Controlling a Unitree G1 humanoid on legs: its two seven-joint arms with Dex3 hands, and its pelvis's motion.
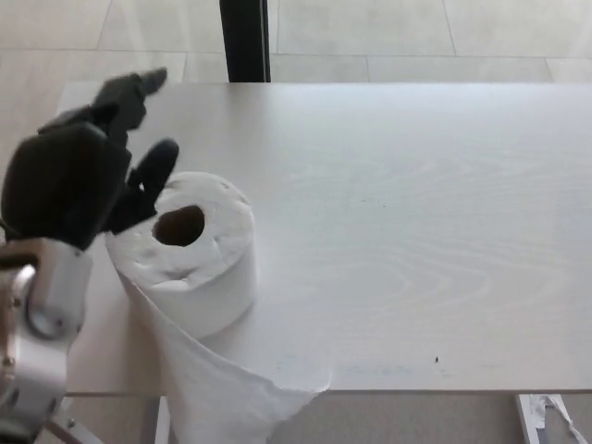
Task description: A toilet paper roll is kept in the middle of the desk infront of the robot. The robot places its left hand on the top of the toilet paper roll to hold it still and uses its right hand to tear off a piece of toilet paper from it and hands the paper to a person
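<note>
— One hand only I can see, the left hand (69,180). It is at about 9 o'clock in the head view, lifted beside the toilet paper roll (190,254), with the fingers (129,92) spread apart and nothing between them.

— Does it touch the roll?

— The thumb (148,176) is very near the top edge of the roll, at the roll's 10 o'clock. If it really touches, I cannot tell. The palm is not on the top.

— Where is the roll?

— It stands upright on the white surface (416,213), near the front edge, between 8 and 9 o'clock from the middle. The hole of the tube looks up. A loose strip of paper (217,398) hangs from the roll's 6 o'clock side, over the front edge of the surface.

— And the right hand?

— It is not visible. At 12 o'clock, behind the surface, stands a black post (245,42) on the tiled floor (388,37).
</note>
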